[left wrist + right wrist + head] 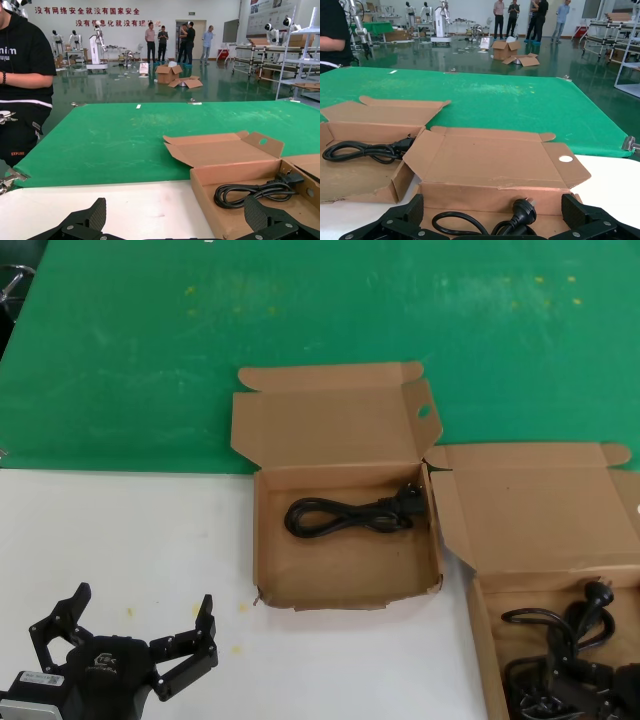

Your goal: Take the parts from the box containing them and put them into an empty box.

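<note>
Right gripper [490,220] hangs spread just above cords [560,660] tangled in source box [480,640], left gripper [125,635] spread and idle; risk: snagging several loops, dragging them short of target box [345,590].

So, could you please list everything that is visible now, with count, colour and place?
squarish box: one, brown, open, centre of the table, lid flap with oval hole.
power cord: one, black, bundled, lying inside the squarish box.
wider box: one, brown, open, to the right of the squarish box.
cords in the wider box: black, tangled, count unclear.
table: white near side, green far side.
left gripper: black, fingers open, low over the white area.
right gripper: black, fingers open, at the wider box.
</note>
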